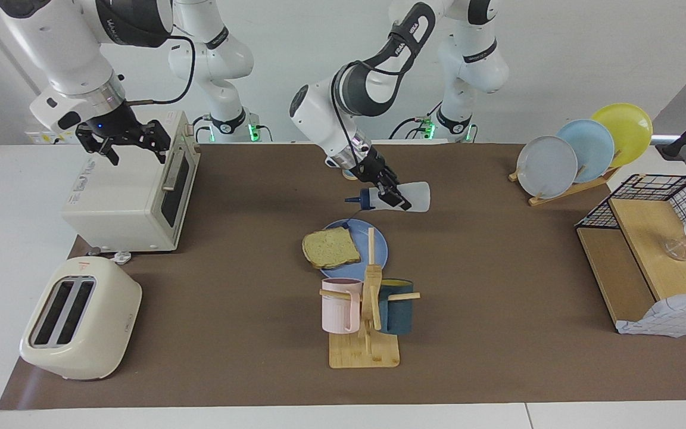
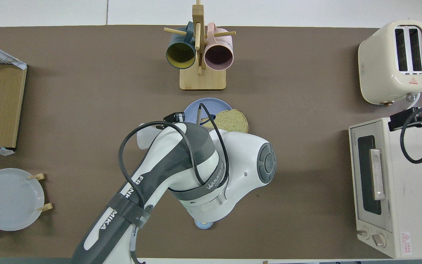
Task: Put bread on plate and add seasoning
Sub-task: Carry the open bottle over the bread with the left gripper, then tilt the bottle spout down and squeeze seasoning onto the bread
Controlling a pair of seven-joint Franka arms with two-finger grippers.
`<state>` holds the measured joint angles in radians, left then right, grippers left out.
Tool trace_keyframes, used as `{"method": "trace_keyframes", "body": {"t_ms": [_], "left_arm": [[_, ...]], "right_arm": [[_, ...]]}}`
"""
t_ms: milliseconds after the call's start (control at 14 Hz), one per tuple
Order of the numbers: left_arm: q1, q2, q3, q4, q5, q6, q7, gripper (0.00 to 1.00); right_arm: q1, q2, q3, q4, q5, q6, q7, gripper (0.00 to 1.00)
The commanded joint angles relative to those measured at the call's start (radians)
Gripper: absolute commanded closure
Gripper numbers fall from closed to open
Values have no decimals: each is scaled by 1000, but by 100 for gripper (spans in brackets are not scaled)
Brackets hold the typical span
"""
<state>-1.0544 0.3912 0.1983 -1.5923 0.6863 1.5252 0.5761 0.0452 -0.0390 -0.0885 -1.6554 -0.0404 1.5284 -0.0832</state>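
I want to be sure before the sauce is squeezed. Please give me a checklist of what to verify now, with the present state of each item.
1. Bread lies on the plate: ok, though one corner overhangs the rim.
2. Left hand shut on the seasoning bottle: ok.
3. Bottle tipped sideways in the air, nozzle toward the right arm's end: ok.
4. Nozzle over the bread: not ok; it seems to be over the plate's edge nearer the robots.
5. Right hand open, waiting over the oven: ok.
6. Cap open: cannot tell.
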Motion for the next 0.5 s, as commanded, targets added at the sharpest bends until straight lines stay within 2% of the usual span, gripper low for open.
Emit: {"method": "trace_keyframes", "body": {"t_ms": [0, 428], "left_arm": [[-38, 37, 12, 45, 65, -75, -7, 100], [-61, 55, 12, 43, 194, -128, -7, 100]], "right_arm": [[-2, 5, -8, 16, -1, 2, -20, 0], [2, 4, -8, 0, -1, -4, -15, 0]]}}
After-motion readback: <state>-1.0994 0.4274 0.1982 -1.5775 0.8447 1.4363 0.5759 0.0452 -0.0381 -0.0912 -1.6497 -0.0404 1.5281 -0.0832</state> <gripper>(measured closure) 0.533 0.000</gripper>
